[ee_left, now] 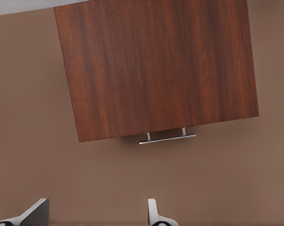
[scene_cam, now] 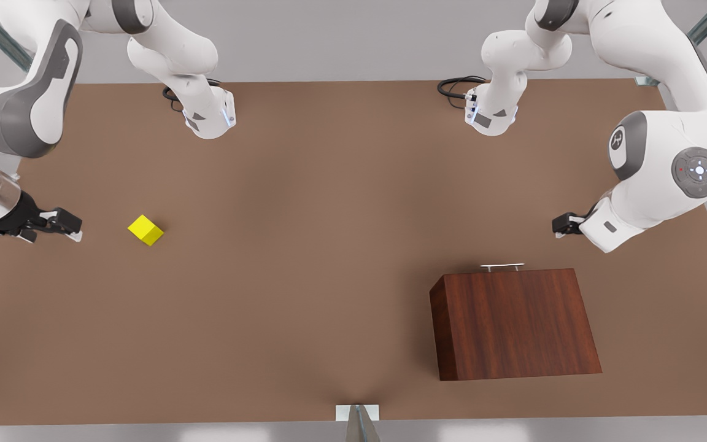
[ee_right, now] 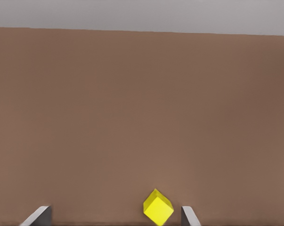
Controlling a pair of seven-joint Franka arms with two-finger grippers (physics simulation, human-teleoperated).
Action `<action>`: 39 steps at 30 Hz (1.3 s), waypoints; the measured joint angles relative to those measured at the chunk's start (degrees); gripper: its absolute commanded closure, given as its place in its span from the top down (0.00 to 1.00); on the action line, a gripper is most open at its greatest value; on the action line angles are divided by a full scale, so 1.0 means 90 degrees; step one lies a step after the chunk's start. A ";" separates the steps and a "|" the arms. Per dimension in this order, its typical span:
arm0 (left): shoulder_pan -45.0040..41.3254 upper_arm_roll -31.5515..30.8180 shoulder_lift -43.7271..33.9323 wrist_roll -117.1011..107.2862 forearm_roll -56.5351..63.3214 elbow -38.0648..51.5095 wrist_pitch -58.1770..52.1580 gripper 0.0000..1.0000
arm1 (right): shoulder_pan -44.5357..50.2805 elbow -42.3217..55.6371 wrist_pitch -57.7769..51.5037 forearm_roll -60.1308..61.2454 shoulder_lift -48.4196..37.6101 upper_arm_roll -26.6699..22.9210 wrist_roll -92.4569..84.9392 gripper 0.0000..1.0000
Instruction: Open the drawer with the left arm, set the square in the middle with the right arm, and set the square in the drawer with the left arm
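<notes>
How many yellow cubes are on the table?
1. The yellow cube lies on the table at the front view's left, near the right claw. Inside the closed drawer cannot be seen.

Black cables [scene_cam: 461,86] at table's far edge, metal bracket [scene_cam: 357,412] near edge.

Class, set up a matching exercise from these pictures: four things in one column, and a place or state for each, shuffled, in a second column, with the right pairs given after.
Column one:
1. yellow cube
2. drawer
3. left gripper
4. right gripper

Column two:
A. shut, silver handle untouched
B. open, beside the cube at the front view's left
C. lying on the bare tabletop, not gripped
D. open, near the handle at the front view's right

Pairs: 1-C, 2-A, 3-D, 4-B
</notes>
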 measured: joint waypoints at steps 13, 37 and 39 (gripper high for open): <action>-0.0182 -0.0382 -0.2133 -0.7387 -0.0380 -0.5415 0.5470 1.00 | 0.0387 -0.4211 0.2670 0.0085 -0.1284 0.0110 -0.2185 1.00; 0.0008 -0.0820 -0.1270 -0.9754 -0.0760 -0.5869 0.7318 1.00 | -0.0101 -0.7053 0.6295 0.1043 -0.0126 -0.1346 -0.7590 1.00; 0.0030 -0.0820 -0.1213 -0.9768 -0.0764 -0.5869 0.7373 1.00 | -0.0113 -0.7139 0.6311 0.1043 -0.0127 -0.1346 -0.7592 1.00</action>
